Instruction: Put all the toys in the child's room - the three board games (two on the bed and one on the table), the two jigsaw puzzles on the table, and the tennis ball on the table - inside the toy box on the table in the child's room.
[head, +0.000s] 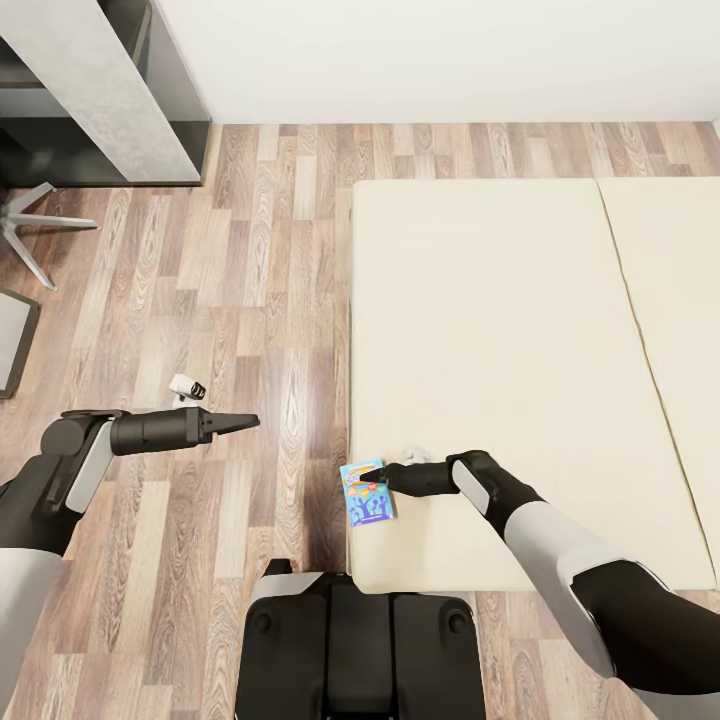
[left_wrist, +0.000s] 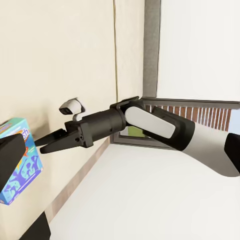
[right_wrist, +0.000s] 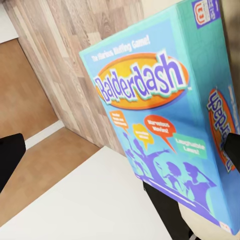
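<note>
Right hand (head: 372, 480) at blue board game (head: 366, 493) on bed (head: 500, 350) edge — grip unclear; light, stiff, slick — best pinched across thin edges.

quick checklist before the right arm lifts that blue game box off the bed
1. Right gripper at the blue Balderdash box: ok, its tip overlaps the box.
2. Firm grasp on the box: cannot tell, finger contact is not clearly shown.
3. Box position: not ok, it overhangs the edge of the bed and could slip to the floor.
4. Left gripper out of the way: ok, it hovers over the floor, apart from the box.
5. Second game on the bed: cannot tell.
</note>
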